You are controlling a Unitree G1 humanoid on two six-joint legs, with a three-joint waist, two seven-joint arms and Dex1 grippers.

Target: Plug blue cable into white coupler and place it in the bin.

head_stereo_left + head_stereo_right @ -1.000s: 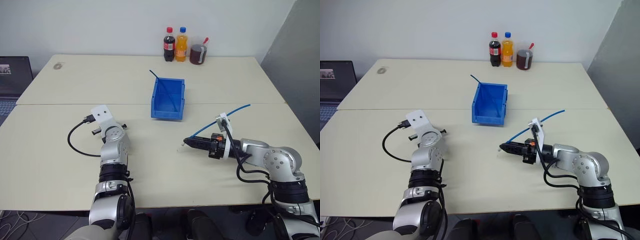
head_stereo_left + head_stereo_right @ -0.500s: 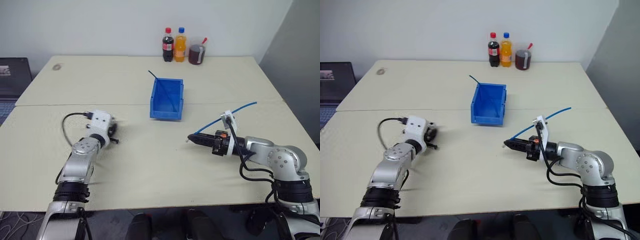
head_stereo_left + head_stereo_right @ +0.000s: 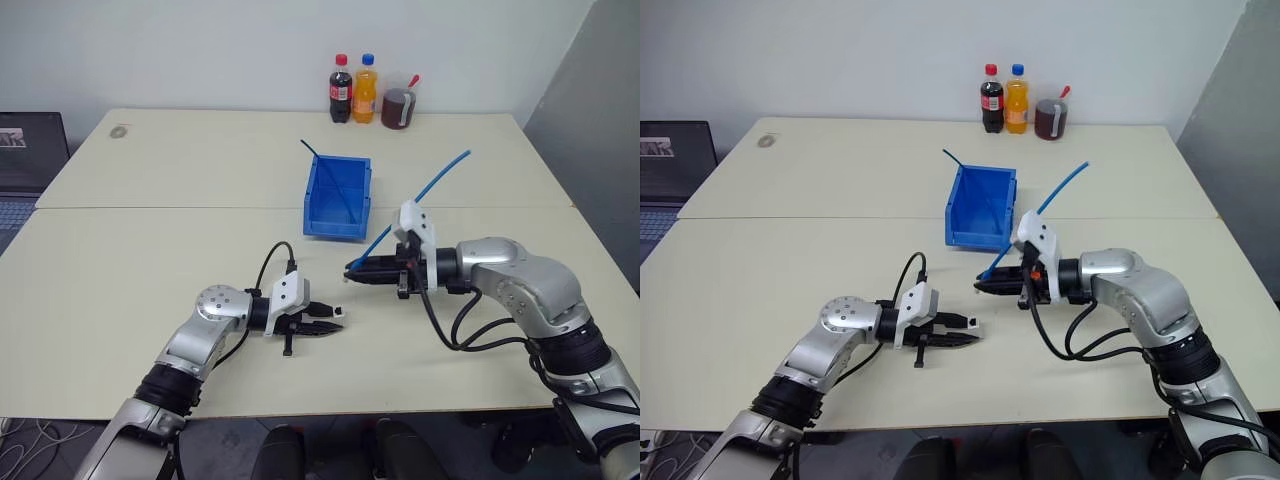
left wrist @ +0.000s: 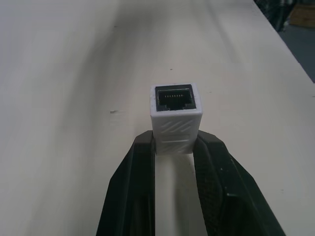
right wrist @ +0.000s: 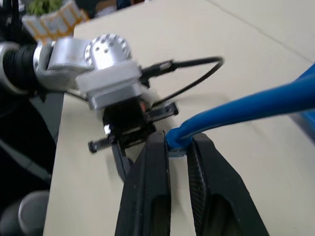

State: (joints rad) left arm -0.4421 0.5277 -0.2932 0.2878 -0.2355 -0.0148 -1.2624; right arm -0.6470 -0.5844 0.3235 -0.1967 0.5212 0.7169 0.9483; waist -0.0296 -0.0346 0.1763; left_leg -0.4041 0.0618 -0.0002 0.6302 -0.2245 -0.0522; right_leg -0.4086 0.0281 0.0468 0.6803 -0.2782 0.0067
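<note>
- step in hand, as i judge it: mating the plug into the socket. both parts are held above the table, near each other but not yet touching.
- to do it well, i would bring the plug end squarely in line with the socket opening before pushing; in the head views the two grippers face each other but sit offset, so i would close that offset first, then advance straight along the socket's axis.
- i would check the plug's clip side against the socket's notch; the right wrist view does not let me tell the plug's orientation.
- left gripper: fingers nearly closed, clamped on the rear of the white coupler, its dark socket facing up toward the wrist camera, contacts visible.
- right gripper: fingers nearly closed, pinching the blue cable just behind its plug; the rest of the cable arcs up and back past the wrist, free in the air.
- the bin stands on the table beyond both grippers, with a second, darker cable leaning in it.
</note>
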